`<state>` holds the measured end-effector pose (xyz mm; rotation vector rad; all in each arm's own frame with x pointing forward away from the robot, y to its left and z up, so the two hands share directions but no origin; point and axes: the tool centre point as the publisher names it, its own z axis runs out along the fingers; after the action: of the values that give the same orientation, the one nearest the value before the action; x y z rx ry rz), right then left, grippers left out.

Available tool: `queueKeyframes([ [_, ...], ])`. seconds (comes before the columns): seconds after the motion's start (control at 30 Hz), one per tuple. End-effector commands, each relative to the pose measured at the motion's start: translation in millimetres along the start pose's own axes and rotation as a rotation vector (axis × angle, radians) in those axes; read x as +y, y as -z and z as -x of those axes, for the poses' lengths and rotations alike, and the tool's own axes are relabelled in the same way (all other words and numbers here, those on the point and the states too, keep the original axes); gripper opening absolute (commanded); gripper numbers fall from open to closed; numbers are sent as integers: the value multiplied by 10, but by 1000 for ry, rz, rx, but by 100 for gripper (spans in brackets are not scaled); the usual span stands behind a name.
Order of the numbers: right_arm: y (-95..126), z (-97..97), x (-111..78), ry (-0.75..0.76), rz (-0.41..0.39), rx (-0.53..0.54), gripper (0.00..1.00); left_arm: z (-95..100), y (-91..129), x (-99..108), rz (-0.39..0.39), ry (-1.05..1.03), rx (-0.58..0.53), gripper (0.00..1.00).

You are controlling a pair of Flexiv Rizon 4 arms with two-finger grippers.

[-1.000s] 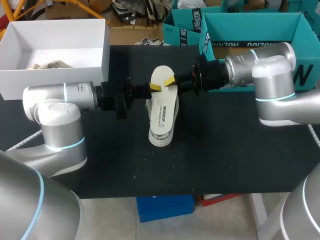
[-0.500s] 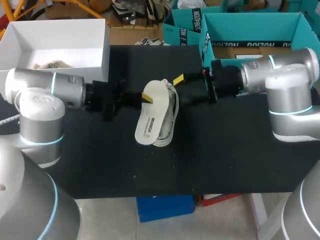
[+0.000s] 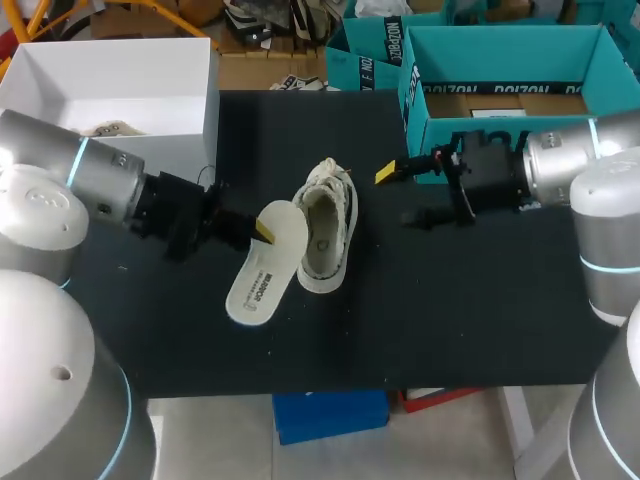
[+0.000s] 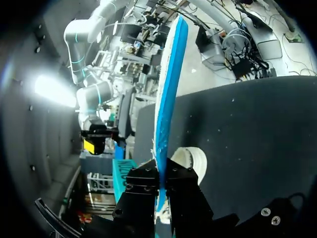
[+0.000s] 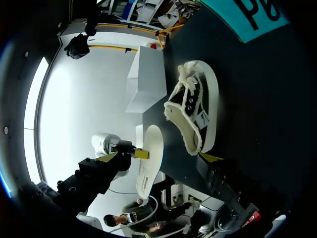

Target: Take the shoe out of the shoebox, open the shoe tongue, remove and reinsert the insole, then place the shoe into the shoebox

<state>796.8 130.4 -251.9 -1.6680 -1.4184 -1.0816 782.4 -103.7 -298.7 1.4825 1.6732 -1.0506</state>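
Note:
A cream low-top shoe (image 3: 328, 232) lies on the black table near the middle, its opening facing up. My left gripper (image 3: 258, 231) is shut on the toe end of the cream insole (image 3: 262, 265), which hangs just left of the shoe, outside it. In the left wrist view the insole (image 4: 169, 84) shows edge-on with a blue underside, pinched between the fingers, and the shoe's heel (image 4: 194, 157) lies beyond. My right gripper (image 3: 402, 195) is open to the right of the shoe, touching nothing. The right wrist view shows the shoe (image 5: 197, 119) and insole (image 5: 149, 163) ahead.
A white open box (image 3: 150, 60) with crumpled paper in it stands at the back left. A teal open box (image 3: 505, 40) stands at the back right, just behind my right arm. A smaller teal box (image 3: 360, 60) sits beside it.
My left gripper has pulled the insole out of the shoe, to the left and toward the front. My right gripper has opened and drawn back to the right.

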Motion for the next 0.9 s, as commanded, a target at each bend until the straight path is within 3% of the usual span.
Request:
queueKeyframes([
  [0.03,265,-94,-306,-14,223,-77,100,-26,135,-138,-3,0,38,0],
  [0.33,464,-218,-560,-26,318,-159,100,-112,122,-285,-62,-10,72,0],
  [0.9,511,-297,-727,-31,332,-207,100,-180,24,-346,-144,-35,127,0],
])
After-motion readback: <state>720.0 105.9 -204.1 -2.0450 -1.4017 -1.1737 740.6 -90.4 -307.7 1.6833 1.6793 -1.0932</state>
